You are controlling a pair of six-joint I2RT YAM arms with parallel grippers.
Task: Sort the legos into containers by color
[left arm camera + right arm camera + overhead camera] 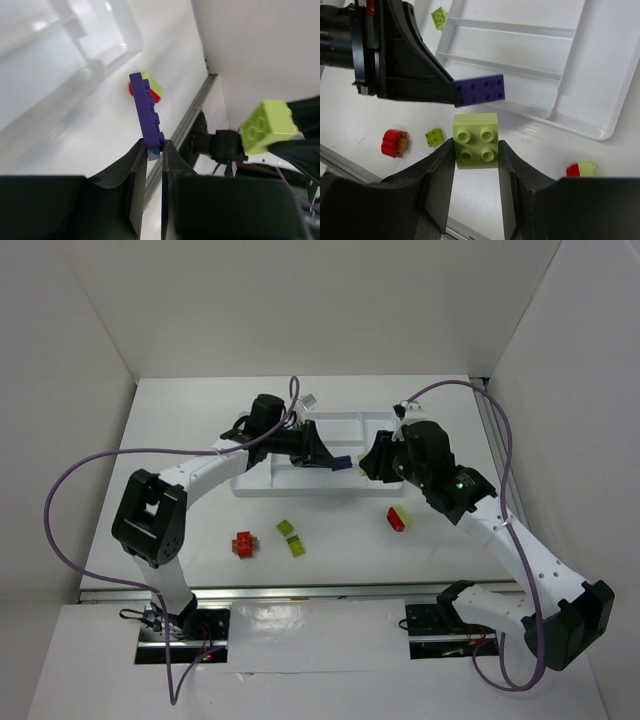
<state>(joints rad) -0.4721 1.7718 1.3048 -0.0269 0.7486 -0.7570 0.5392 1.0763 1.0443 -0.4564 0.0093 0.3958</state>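
My left gripper (155,147) is shut on the end of a flat dark purple lego (147,112), held near the white divided tray's front edge (340,430). My right gripper (475,146) is shut on a yellow-green four-stud lego (476,140), just right of the purple one (482,90) and over the front part of the tray (580,75). In the top view the two grippers, left (325,458) and right (368,466), nearly meet. The tray compartments that show look empty, but for a yellow-green lego in the left one.
On the table lie a red and yellow-green brick (398,518), two yellow-green bricks (291,537) and a red and orange cluster (243,544). White walls enclose the table. A metal rail (300,592) runs along the near edge.
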